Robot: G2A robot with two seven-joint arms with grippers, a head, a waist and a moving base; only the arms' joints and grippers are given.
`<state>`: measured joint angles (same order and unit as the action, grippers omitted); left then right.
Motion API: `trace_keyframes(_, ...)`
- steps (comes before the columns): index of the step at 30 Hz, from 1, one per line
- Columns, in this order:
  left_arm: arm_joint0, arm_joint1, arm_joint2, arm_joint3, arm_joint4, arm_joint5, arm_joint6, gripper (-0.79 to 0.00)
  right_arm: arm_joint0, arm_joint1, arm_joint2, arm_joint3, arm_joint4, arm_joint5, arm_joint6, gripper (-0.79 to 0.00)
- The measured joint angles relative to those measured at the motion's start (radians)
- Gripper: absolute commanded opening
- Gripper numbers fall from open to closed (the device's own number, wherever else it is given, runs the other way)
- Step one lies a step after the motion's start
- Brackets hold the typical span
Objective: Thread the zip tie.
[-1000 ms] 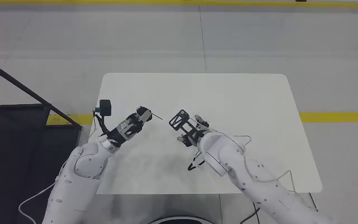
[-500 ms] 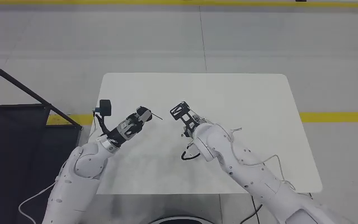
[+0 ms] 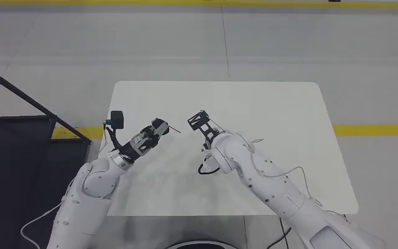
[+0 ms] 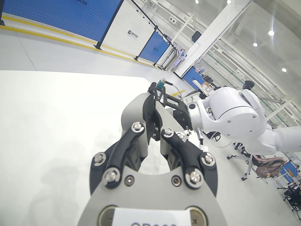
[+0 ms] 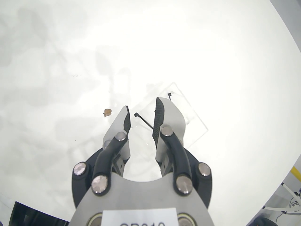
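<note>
My left gripper (image 3: pixel 160 126) hovers over the left-middle of the white table (image 3: pixel 280 112), shut on a thin black zip tie (image 3: pixel 175 130) whose tail pokes out toward the right arm. In the left wrist view its black pads (image 4: pixel 150 116) are pressed together. My right gripper (image 3: pixel 199 121) sits a short way to the right of that tail and is open. In the right wrist view the right gripper (image 5: pixel 143 105) hangs above a clear plastic bag (image 5: pixel 190 123) on the table. A black zip tie (image 5: pixel 143 119) lies there, below the gap between the jaws, and another tie's head (image 5: pixel 169 94) shows past one finger.
A small brown scrap (image 5: pixel 107 112) lies on the table beside the clear bag. The right arm's white forearm (image 4: pixel 230 116) is close in front of the left gripper. The table's right half and far side are bare white surface.
The right gripper has moved left and toward the far side, closer to the left gripper's zip tie tail. The left arm has kept still.
</note>
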<state>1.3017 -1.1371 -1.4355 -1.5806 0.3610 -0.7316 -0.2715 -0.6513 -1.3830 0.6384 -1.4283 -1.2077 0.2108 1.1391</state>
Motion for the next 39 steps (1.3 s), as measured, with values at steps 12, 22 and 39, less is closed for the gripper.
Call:
trace_keyframes(12,0.000,0.000,0.000,0.000,0.000,0.000,0.000,-0.785,0.013,-0.034,0.007,0.057,-0.001,-0.014,0.005,-0.745)
trace_keyframes(22,0.000,0.000,0.000,0.000,0.000,0.000,0.000,-0.785,-0.014,-0.041,0.040,0.025,-0.046,-0.011,0.012,-0.770)
trace_keyframes(39,-0.008,0.000,0.030,-0.057,0.047,0.060,-0.052,-0.785,-0.305,0.032,0.278,-0.373,-0.195,-0.132,-0.199,-0.785)
